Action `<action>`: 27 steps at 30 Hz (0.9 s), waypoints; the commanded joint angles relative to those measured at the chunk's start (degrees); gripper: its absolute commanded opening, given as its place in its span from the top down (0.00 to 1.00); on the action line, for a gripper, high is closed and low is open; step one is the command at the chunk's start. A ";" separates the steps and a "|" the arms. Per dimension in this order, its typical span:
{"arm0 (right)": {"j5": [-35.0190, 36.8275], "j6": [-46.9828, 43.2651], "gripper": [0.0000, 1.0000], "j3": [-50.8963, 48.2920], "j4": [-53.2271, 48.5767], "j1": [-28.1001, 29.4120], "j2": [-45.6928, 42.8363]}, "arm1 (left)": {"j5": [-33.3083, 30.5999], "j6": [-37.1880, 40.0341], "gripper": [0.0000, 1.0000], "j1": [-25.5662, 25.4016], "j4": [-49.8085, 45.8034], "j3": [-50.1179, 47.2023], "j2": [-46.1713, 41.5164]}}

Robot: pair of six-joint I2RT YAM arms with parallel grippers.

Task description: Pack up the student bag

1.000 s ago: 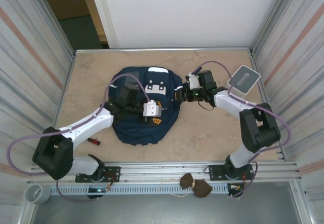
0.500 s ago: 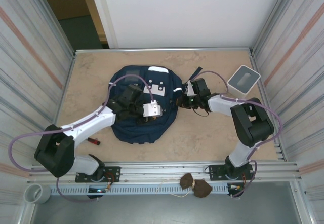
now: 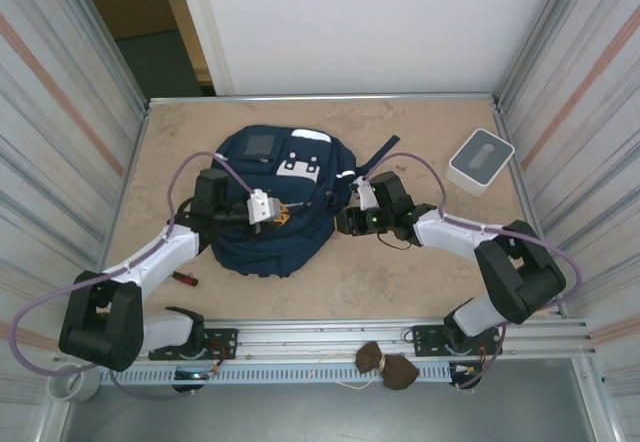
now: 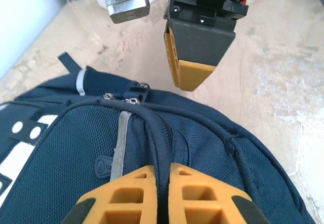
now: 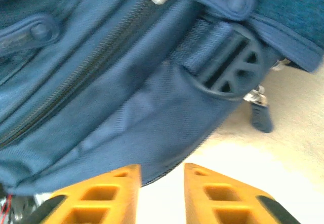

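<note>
The student bag (image 3: 252, 244), a navy backpack with a white buckle patch and a grey square patch, lies at mid-table. My left gripper (image 3: 284, 212) rests on top of it. In the left wrist view it (image 4: 163, 171) is shut on a raised zipper ridge of the bag (image 4: 61, 148). My right gripper (image 3: 344, 222) sits at the bag's right side, and one of its orange fingers (image 4: 195, 57) hangs just beyond the bag. In the right wrist view the right gripper (image 5: 161, 171) is open over bare table. The bag's lower seam (image 5: 126, 107) lies just past its left fingertip.
A grey-and-white box (image 3: 481, 157) stands at the back right. A small red-and-black item (image 3: 185, 279) lies near the left arm. A loose dark strap (image 3: 378, 151) trails from the bag toward the box. Striped curtains close in both sides.
My left gripper shut on the bag's ridge and drew back to the left, bunching the bag up and shifting it left. My right gripper closed, then opened again, moving nearer and lower.
</note>
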 commanded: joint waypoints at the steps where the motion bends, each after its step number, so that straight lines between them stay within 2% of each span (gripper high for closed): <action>1: -6.69 -11.67 0.63 3.38 -3.25 0.05 -2.89 | 13.49 -2.66 1.00 0.36 8.00 0.07 -3.15; 6: -8.99 -21.05 0.51 6.34 -3.57 -0.32 -4.05 | 16.26 -3.97 1.00 0.75 9.30 -0.02 -3.45; 11: -15.23 -26.18 0.49 10.03 -0.23 -1.87 -0.34 | 16.58 -4.19 1.00 0.68 9.32 0.25 -3.10; 17: -21.27 -33.79 0.46 14.17 -4.41 -1.54 4.28 | 16.41 -4.28 1.00 0.67 9.24 0.57 -2.61; 27: -18.58 -33.88 0.48 15.89 -0.96 -1.03 8.65 | 16.19 -3.10 1.00 0.01 7.62 1.47 -1.18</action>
